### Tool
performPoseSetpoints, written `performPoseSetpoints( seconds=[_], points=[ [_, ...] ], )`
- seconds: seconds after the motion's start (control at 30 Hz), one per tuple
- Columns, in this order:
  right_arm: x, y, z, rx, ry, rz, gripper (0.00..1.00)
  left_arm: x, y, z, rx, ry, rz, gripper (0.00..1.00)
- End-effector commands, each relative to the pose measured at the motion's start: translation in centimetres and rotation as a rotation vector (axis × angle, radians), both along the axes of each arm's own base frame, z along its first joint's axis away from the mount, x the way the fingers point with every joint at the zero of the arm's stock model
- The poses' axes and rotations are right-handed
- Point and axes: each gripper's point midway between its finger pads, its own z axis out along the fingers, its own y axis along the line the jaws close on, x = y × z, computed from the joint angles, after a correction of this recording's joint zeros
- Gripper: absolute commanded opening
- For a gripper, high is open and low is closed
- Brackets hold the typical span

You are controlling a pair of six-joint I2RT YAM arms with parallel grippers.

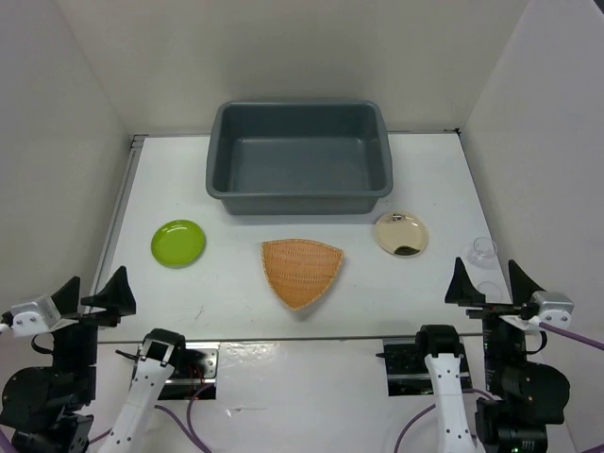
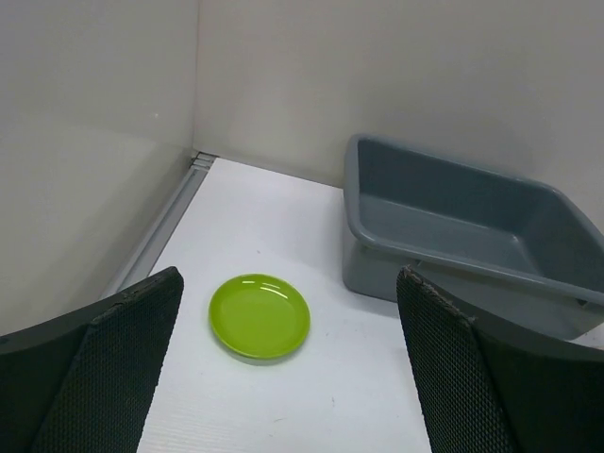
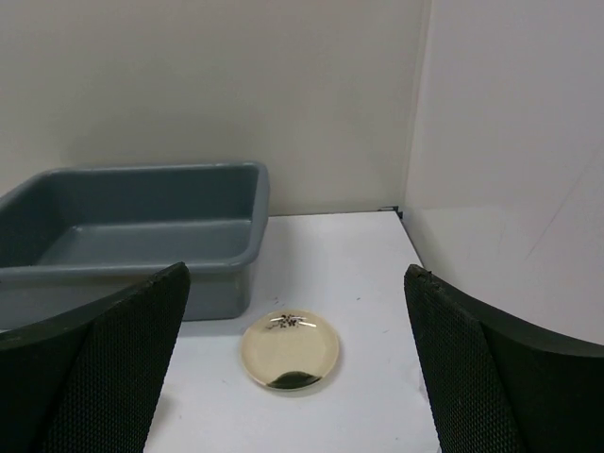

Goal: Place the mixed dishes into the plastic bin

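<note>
The dark grey plastic bin [image 1: 298, 158] stands empty at the back middle of the table. In front of it lie a woven orange-tan basket tray [image 1: 301, 270], a lime-green plate [image 1: 177, 243] to the left, a cream-gold plate [image 1: 401, 233] to the right and a clear cup [image 1: 481, 251] near the right wall. My left gripper [image 1: 93, 294] hangs open at the near left, well short of the green plate [image 2: 259, 316]. My right gripper [image 1: 489, 280] is open at the near right, with the cream-gold plate [image 3: 290, 352] ahead of it and the bin [image 3: 132, 236] beyond.
White walls close in the table on the left, right and back. A metal rail [image 1: 121, 203] runs along the left edge. The bin [image 2: 462, 226] sits right of the green plate in the left wrist view.
</note>
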Motion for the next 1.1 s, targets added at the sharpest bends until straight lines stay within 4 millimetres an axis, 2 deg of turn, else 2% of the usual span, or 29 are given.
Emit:
performPoseSetpoints(
  seconds=[0.0, 0.13, 0.17, 0.2, 0.23, 0.27, 0.3, 0.33, 0.37, 0.4, 0.43, 0.47, 0.53, 0.57, 0.63, 0.67, 0.77, 0.9, 0.97, 1.0, 1.07],
  points=[
    [-2.4, 0.8, 0.5, -0.045, -0.076, 0.024, 0.98, -2.8, 1.1, 1.8, -0.025, -0.166, 0.034, 1.00],
    [-2.4, 0.5, 0.5, -0.042, -0.076, 0.002, 0.98, -1.4, 1.6, 4.6, 0.013, -0.111, 0.139, 1.00],
    [-2.4, 0.7, 0.5, -0.047, -0.076, 0.013, 0.98, 0.6, 1.3, 6.0, 0.014, -0.041, 0.136, 1.00],
    [-2.4, 0.7, 0.5, -0.047, -0.076, -0.001, 0.98, 2.0, 0.6, 5.9, -0.004, 0.023, 0.111, 1.00],
    [-2.2, 0.6, 0.5, -0.047, -0.077, -0.001, 0.98, 4.4, -1.6, 5.9, -0.001, 0.077, -0.001, 1.00],
    [-2.1, 1.5, 0.5, -0.086, -0.076, 0.040, 0.98, 4.9, -2.7, 6.2, -0.033, 0.065, -0.059, 1.00],
    [-2.1, 3.3, 0.4, -0.177, -0.075, 0.127, 0.98, 5.0, -3.6, 6.3, -0.078, 0.069, -0.102, 1.00],
    [-2.2, 4.1, 0.3, -0.215, -0.075, 0.160, 0.98, 6.3, -4.8, 5.7, -0.189, 0.118, -0.147, 1.00],
    [-2.2, 4.9, 0.3, -0.253, -0.076, 0.189, 0.98, 7.0, -6.8, 4.9, -0.222, 0.176, -0.242, 1.00],
    [-2.2, 5.2, 0.0, -0.277, -0.068, 0.202, 0.98, 7.7, -8.0, 3.5, -0.262, 0.234, -0.292, 1.00],
    [-1.8, 4.8, 0.0, -0.272, -0.055, 0.169, 0.98, 8.7, -9.0, 0.8, -0.350, 0.313, -0.323, 1.00],
    [-1.5, 4.3, -0.2, -0.235, -0.044, 0.143, 0.98, 8.9, -10.1, -0.6, -0.382, 0.360, -0.372, 1.00],
    [-1.5, 3.0, 0.2, -0.169, -0.056, 0.080, 0.98, 8.9, -10.0, -2.5, -0.395, 0.387, -0.362, 1.00],
    [-1.5, 2.7, 0.2, -0.163, -0.056, 0.064, 0.98, 9.4, -9.7, -4.0, -0.375, 0.423, -0.347, 1.00],
    [-1.6, 2.8, 0.4, -0.153, -0.066, 0.068, 0.98, 10.0, -9.2, -5.2, -0.351, 0.439, -0.316, 1.00],
    [-1.6, 3.0, 0.4, -0.170, -0.065, 0.079, 0.98, 10.5, -9.4, -4.7, -0.326, 0.423, -0.337, 1.00],
    [-1.6, 3.9, 0.3, -0.207, -0.066, 0.121, 0.98, 12.8, -12.6, -8.5, -0.384, 0.616, -0.479, 1.00],
    [-1.3, 3.6, 0.3, -0.200, -0.055, 0.111, 0.98, 15.9, -14.5, -13.0, -0.362, 0.815, -0.532, 1.00],
    [-0.4, 4.0, 0.1, -0.212, -0.023, 0.140, 0.98, 17.1, -15.7, -13.2, -0.363, 0.849, -0.552, 1.00],
    [0.0, 3.9, 0.0, -0.218, -0.011, 0.139, 0.98, 17.4, -17.2, -13.9, -0.393, 0.887, -0.588, 1.00],
    [0.8, 4.3, -0.2, -0.230, 0.020, 0.173, 0.98, 18.0, -19.1, -14.1, -0.439, 0.852, -0.643, 1.00]
  ],
)
